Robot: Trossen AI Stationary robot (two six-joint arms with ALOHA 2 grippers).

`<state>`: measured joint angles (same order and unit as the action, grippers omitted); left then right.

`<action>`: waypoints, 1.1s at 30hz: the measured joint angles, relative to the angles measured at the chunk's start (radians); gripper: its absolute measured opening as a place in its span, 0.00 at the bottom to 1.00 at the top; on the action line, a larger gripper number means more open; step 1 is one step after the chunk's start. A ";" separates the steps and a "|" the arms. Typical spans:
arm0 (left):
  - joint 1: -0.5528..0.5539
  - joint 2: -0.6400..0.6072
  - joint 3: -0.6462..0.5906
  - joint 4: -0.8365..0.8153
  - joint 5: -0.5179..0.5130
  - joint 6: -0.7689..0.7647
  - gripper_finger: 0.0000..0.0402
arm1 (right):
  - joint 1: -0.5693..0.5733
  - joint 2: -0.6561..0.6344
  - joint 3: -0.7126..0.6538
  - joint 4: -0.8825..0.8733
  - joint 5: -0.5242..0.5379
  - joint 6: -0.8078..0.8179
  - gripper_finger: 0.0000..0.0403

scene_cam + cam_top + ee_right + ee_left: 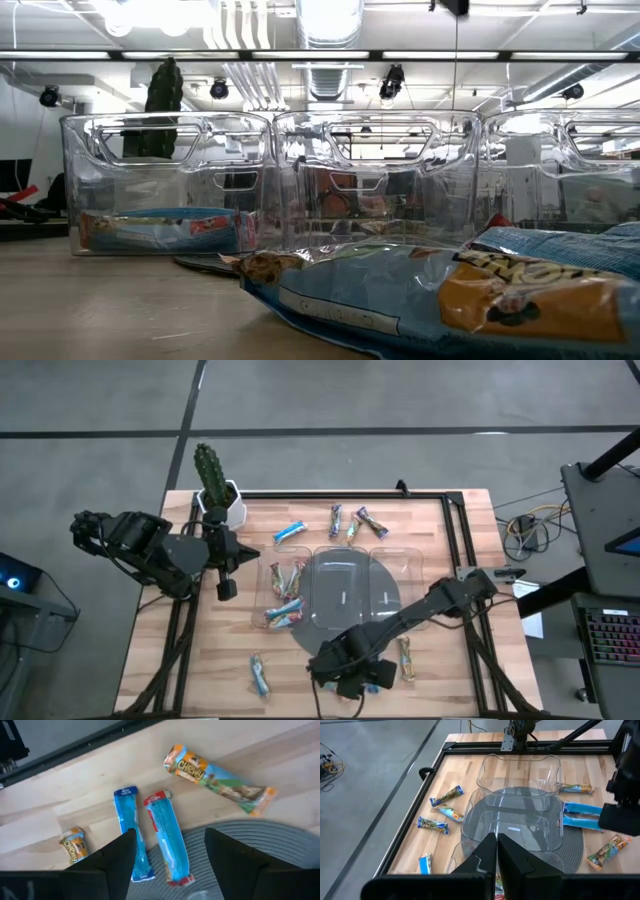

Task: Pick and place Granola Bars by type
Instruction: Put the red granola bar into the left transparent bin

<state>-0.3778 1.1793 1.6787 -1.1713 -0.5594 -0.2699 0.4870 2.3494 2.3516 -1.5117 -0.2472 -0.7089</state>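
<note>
right tool point(355, 685) tips hidden overhead, nearest bar point(450, 295) cropped low

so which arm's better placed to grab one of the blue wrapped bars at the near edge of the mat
Right. The right gripper hangs open directly over the two blue wrapped bars at the grey mat's edge. The left gripper is shut, off by the potted cactus.

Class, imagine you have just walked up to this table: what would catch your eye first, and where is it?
First, the clear plastic tray at the table's middle, its left compartment holding a few wrapped bars. Next, the right pincer, open, hovering over two bright blue bars that lie side by side at the grey mat's edge. A green cactus in a white pot stands at the far left corner.
</note>
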 joint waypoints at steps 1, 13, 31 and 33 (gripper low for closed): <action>0.000 0.000 0.000 0.000 0.000 0.000 0.00 | 0.000 0.012 0.000 -0.001 0.000 0.000 0.55; 0.000 0.000 0.000 -0.008 0.000 0.001 0.00 | 0.001 0.086 -0.007 -0.020 -0.008 0.042 0.51; 0.000 -0.001 0.000 -0.009 0.000 0.005 0.00 | 0.000 -0.337 -0.048 -0.018 0.085 0.324 0.50; 0.000 -0.001 0.000 -0.008 0.000 0.002 0.00 | 0.000 -0.381 -0.101 -0.009 0.090 0.330 0.50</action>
<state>-0.3779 1.1786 1.6788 -1.1793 -0.5592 -0.2680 0.4866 1.9679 2.2506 -1.5208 -0.1577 -0.3787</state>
